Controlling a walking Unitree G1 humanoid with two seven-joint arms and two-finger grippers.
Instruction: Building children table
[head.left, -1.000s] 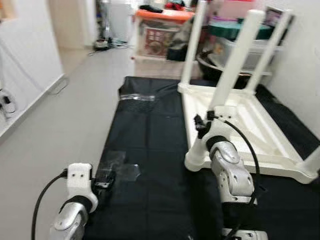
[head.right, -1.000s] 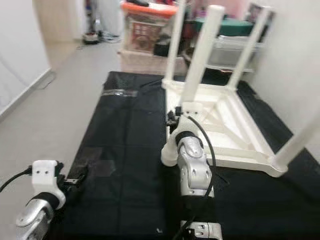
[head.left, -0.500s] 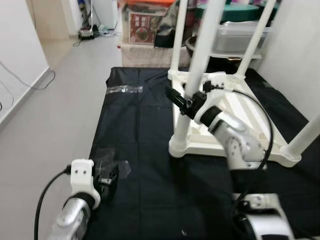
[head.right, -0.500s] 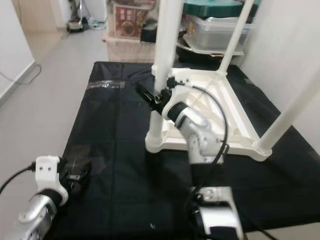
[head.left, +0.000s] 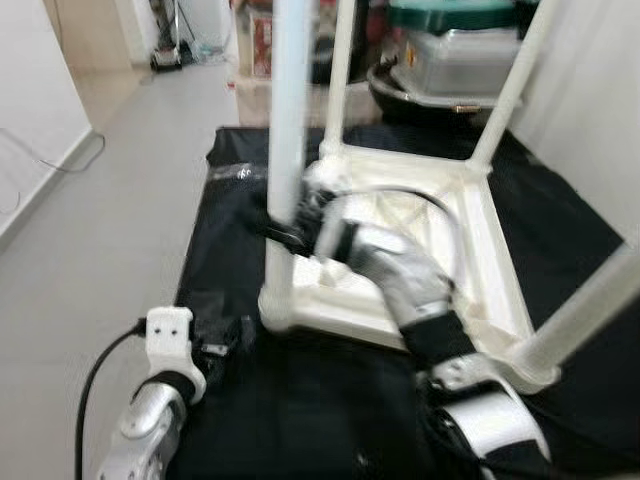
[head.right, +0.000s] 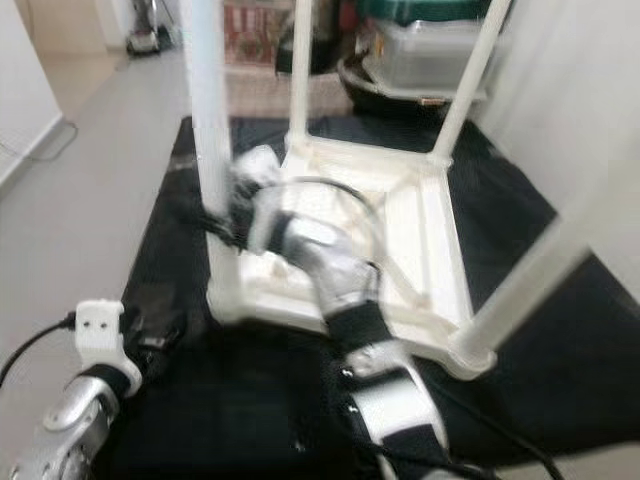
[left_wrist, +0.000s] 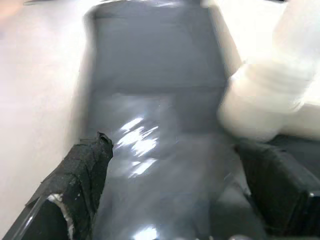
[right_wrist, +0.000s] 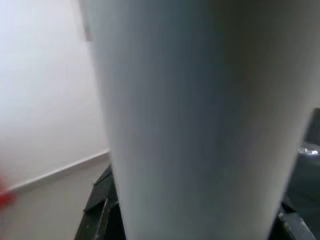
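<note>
White children's table (head.left: 420, 250) upside down on a black mat (head.left: 300, 400) spread over a worktop, four legs pointing up. Nearest leg (head.left: 283, 150) upright at the table's near corner on the robot's left, its socket at the mat. Right gripper (head.left: 275, 222) reaching across at that leg low down, just above the frame; blurred in the head views, black fingers (right_wrist: 100, 215) showing on either side of the white leg in the right wrist view, so jaws set around the leg, contact not clear. Left gripper (left_wrist: 170, 200) low over the mat just beside that same corner socket, jaws spread wide with nothing between them, a shiny patch of clear tape (left_wrist: 137, 140) on the mat ahead of the fingers. Beyond the far end of the mat, storage boxes (head.left: 460, 55) stacked against the white wall (head.left: 590, 110).
</note>
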